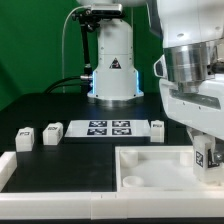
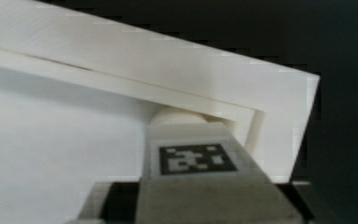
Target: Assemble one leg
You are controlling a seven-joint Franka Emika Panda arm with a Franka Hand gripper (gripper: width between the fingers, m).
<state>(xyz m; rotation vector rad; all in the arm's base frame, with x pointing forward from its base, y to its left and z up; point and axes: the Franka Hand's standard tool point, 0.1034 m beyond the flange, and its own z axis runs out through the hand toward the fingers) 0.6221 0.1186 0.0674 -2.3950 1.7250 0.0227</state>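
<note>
My gripper (image 1: 203,150) is shut on a white leg (image 1: 203,157) with a black-and-white tag and holds it upright at the tabletop's corner on the exterior view's right. In the wrist view the leg (image 2: 194,165) fills the space between my jaws, and its far end meets the inner corner of the tabletop (image 2: 158,62). Whether it is seated there I cannot tell. The tabletop (image 1: 150,153) is a large white tray-like square at the front. Three more legs lie on the table: two (image 1: 25,138) (image 1: 52,131) at the left and one (image 1: 157,127) beside the marker board.
The marker board (image 1: 108,127) lies flat in the middle of the black table. The arm's base (image 1: 112,70) stands behind it. A white frame piece (image 1: 10,165) runs along the front left edge.
</note>
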